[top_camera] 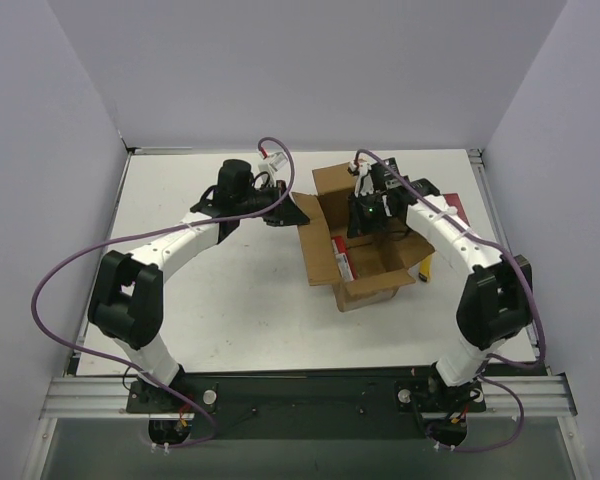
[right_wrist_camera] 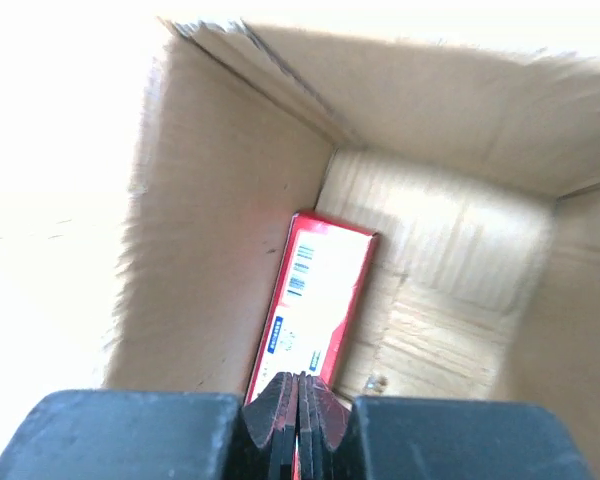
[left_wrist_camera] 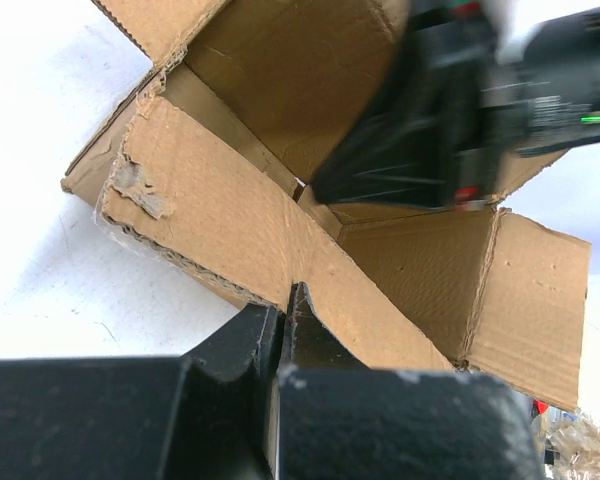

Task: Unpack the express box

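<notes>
The brown express box (top_camera: 321,250) stands open right of the table's middle, flaps spread. My left gripper (top_camera: 291,212) is at its left side, shut on the edge of a flap (left_wrist_camera: 220,215); in the left wrist view the jaws (left_wrist_camera: 285,305) pinch the cardboard edge. My right gripper (top_camera: 366,224) reaches down into the box. Its jaws (right_wrist_camera: 298,388) are shut above the near end of a flat red pack (right_wrist_camera: 322,285) that leans against the inner wall. The pack also shows in the top view (top_camera: 343,259). The right gripper's black body (left_wrist_camera: 450,110) shows over the box in the left wrist view.
Another red flat item (top_camera: 459,208) lies on the table behind the right arm, right of the box. A yellow item (top_camera: 427,266) lies by the box's right flap. Grey walls close the table at the back and sides.
</notes>
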Controlling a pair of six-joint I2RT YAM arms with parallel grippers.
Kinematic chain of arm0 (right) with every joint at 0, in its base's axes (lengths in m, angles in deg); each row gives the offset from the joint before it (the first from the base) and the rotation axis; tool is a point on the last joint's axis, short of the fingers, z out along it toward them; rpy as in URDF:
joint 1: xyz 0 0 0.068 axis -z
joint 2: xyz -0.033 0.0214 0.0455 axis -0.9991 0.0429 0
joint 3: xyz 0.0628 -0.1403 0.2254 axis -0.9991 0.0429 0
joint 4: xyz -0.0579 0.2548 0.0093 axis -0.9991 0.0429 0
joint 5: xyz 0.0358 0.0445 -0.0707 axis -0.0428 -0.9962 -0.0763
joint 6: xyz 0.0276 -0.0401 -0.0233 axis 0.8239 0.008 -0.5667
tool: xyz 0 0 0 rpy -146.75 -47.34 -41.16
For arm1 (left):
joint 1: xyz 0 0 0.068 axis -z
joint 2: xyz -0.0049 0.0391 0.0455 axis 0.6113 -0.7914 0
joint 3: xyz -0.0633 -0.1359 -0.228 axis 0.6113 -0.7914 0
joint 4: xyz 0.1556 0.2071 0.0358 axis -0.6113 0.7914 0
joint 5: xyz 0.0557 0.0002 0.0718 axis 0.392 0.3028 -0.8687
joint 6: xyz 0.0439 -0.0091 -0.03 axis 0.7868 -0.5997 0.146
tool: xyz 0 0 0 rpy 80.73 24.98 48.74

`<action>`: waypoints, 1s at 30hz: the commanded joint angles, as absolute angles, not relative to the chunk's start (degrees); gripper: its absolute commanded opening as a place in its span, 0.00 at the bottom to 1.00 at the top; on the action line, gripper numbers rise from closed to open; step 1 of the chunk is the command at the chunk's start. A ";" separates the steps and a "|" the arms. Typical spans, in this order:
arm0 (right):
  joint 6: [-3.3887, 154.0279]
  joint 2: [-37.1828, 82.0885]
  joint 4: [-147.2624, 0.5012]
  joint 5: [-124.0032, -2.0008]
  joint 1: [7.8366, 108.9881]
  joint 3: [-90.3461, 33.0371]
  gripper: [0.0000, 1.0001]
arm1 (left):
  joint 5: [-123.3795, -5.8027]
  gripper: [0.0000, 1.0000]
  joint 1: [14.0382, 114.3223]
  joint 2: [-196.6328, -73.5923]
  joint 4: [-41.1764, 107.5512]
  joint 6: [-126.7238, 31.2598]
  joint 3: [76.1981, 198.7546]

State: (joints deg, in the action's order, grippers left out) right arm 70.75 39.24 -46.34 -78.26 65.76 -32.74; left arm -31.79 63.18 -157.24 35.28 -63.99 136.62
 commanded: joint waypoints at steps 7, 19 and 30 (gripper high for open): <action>72.64 38.92 -43.92 -73.90 62.76 -29.75 0.99 | -31.81 0.00 63.17 -157.79 37.75 -60.67 139.40; 70.09 48.07 -47.08 -78.47 60.38 -25.89 0.82 | -31.98 0.00 63.34 -158.23 38.46 -61.11 139.40; 68.15 49.75 -47.88 -84.72 60.99 -27.99 0.00 | -31.81 0.00 63.35 -159.11 38.10 -61.55 140.36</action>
